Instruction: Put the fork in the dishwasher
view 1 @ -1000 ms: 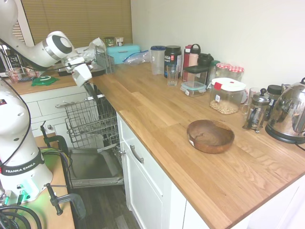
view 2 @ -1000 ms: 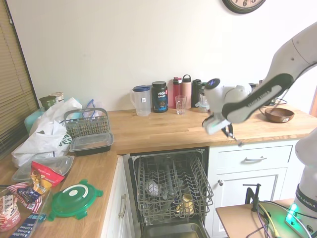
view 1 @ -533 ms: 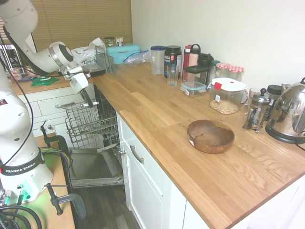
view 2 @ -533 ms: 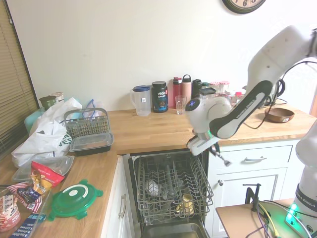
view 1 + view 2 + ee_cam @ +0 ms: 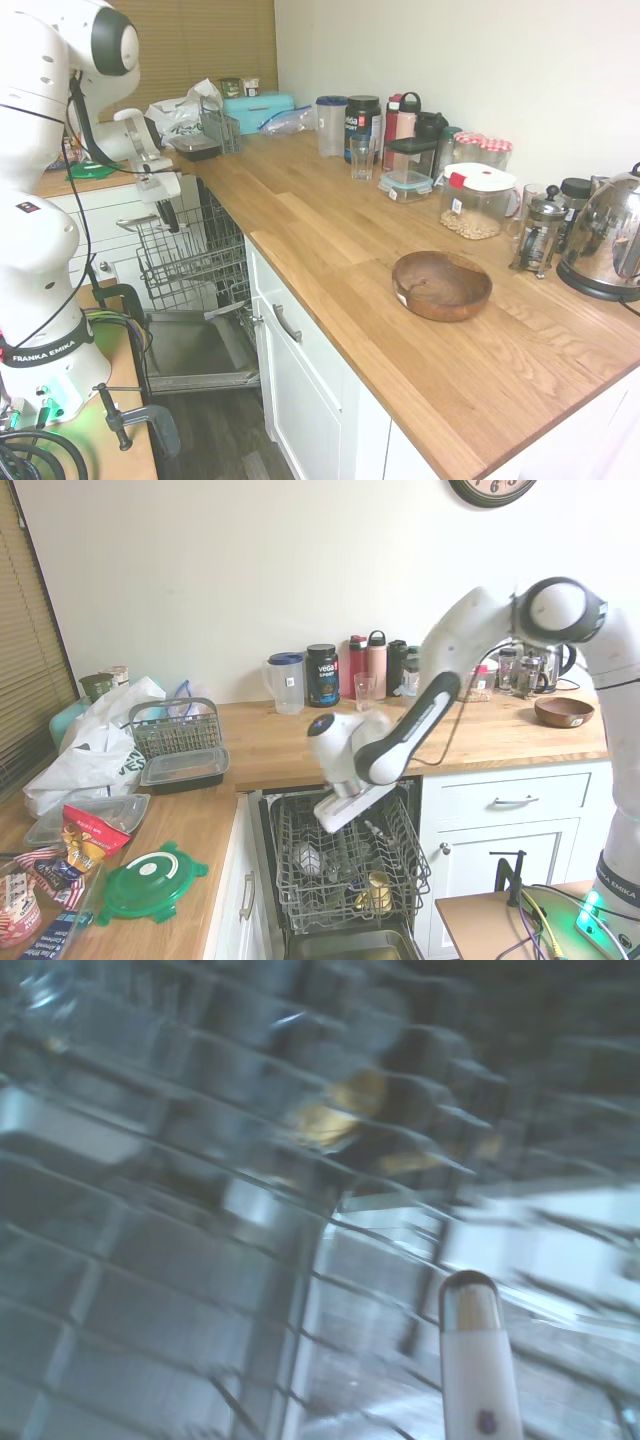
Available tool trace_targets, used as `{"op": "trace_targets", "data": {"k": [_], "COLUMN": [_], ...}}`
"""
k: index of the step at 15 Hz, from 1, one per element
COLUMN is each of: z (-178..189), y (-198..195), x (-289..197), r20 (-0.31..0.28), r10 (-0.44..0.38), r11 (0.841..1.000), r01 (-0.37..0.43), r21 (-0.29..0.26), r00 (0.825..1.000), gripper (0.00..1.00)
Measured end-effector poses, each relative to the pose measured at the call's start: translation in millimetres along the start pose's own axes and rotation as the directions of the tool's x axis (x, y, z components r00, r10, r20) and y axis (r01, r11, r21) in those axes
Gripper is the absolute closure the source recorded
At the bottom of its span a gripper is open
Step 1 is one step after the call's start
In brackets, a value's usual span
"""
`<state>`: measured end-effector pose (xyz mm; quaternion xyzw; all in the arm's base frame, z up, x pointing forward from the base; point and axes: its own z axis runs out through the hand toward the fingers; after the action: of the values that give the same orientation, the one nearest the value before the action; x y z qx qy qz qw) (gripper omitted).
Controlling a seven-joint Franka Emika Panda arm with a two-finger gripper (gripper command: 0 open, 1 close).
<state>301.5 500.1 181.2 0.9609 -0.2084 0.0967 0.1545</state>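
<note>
Fork (image 5: 478,1360) is showing in your wrist view as a white handle with a metal collar, rising over blurred rack wires. In the second exterior view a slim grey piece is sticking out below the gripper (image 5: 368,829), just above the dishwasher (image 5: 345,865) rack, so you're holding the fork over the rack; fingers are clamped on it. From the first exterior view the gripper (image 5: 166,213) is hanging over the near edge of the pulled-out wire rack (image 5: 190,250), with the steel inner door (image 5: 195,350) lying open below.

Rack is already carrying a round grey item (image 5: 307,860) and a yellowish cup (image 5: 377,890).

Readable text: the black tub (image 5: 322,676) on the worktop is reading "vega SPORT"; the arm's base (image 5: 45,352) is reading "FRANKA EMIKA".

Wooden bowl (image 5: 441,285) is sitting on the worktop well apart from the dishwasher. Green lid (image 5: 152,880) and snack bags (image 5: 90,840) are lying on the counter left of the rack in the second exterior view, with a grey cutlery basket (image 5: 175,730) behind.
</note>
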Motion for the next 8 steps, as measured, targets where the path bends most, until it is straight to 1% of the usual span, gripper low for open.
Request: {"op": "trace_targets", "data": {"k": [2, 3, 4, 6, 8], "z": [26.7, 28.4, 20.9, -5.2, -24.1], "y": [-36.2, -53.5, -69.3, -86.1, -87.4], "x": [-3.9, -8.2, -11.9, -16.1, -10.6], "r20": [0.042, 0.054, 0.052, 0.040, 0.024], "r10": [-0.049, -0.072, -0.084, -0.081, -0.075], "r11": [0.999, 0.997, 0.996, 0.993, 0.991], "r01": [0.049, 0.071, 0.083, 0.078, 0.072], "r21": [-0.002, 0.010, 0.034, 0.087, 0.110], "r00": [0.998, 0.996, 0.995, 0.996, 0.997], "gripper": [1.00, 1.00, 0.00, 0.00, 0.00]}}
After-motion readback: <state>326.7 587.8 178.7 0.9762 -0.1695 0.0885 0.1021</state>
